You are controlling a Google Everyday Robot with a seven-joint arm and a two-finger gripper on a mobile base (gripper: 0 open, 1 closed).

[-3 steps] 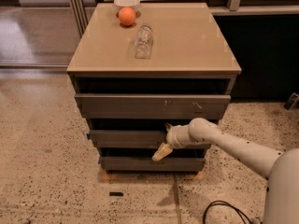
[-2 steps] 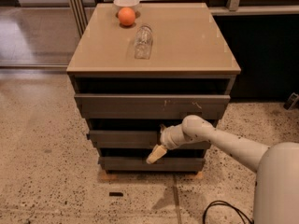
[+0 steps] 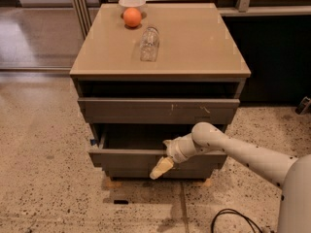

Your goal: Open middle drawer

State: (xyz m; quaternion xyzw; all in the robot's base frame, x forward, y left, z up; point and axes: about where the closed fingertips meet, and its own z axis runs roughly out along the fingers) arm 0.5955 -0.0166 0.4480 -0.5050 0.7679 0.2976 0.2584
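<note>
The middle drawer [image 3: 125,158] is the second of three dark grey fronts in a tan-topped cabinet [image 3: 194,47]. It stands pulled out toward me, and the dark gap [image 3: 141,137] behind its front shows its inside. My gripper [image 3: 162,167] is at the drawer's front, right of centre, with its beige tip hanging down over the front face from the top edge. My white arm [image 3: 243,152] reaches in from the lower right. The scratched top front [image 3: 146,111] sits above, slightly out. The bottom front [image 3: 131,173] is mostly hidden under the middle drawer.
On the cabinet top lie a clear bottle [image 3: 149,43] on its side, an orange [image 3: 132,17] and a white bowl [image 3: 132,2] at the back. A dark unit [image 3: 277,57] stands to the right. A black cable [image 3: 233,217] lies on the speckled floor.
The middle drawer has slid out toward me. My gripper has moved left and forward with its front edge.
</note>
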